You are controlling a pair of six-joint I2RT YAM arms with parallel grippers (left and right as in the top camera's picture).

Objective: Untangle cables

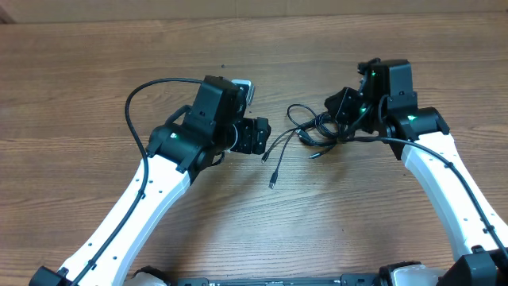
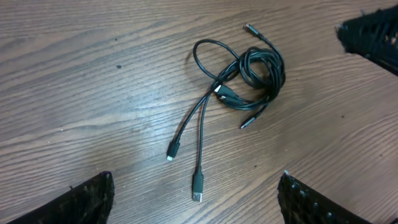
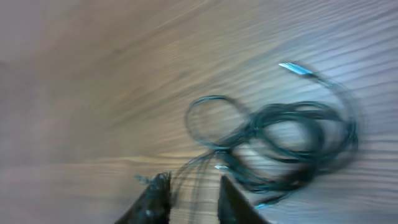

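Wood-grain brown counter [image 1: 79,71]: the bearing surface for everything you have in view.

Item, the cables [image 2: 249,78]: thin black cords lying on the counter between your two arms, nearer the right one.
- Most of the length is coiled into a loose, overlapping bundle.
- One open loop [image 2: 208,53] sticks out of the bundle at its edge.
- Two free ends leave the bundle side by side and run toward your left arm. One ends in a longer plug [image 2: 197,186], the other in a smaller plug [image 2: 172,151].
- A third plug tip [image 2: 252,30] points away from the bundle on the far side.
- A fourth plug tip [image 2: 249,121] lies just beside the coil.

Item, left pincer [image 2: 196,180]: jaws wide apart with nothing between them. It hangs above the counter over the two free ends and touches no cord.

Item, right pincer [image 3: 194,190]: held well above the counter. Its wrist view is blurred, but you can make out the two fingers [image 3: 155,199] standing a little apart, with a narrow gap between them. Fine strands lie on the counter below. No cord sits between the fingers.
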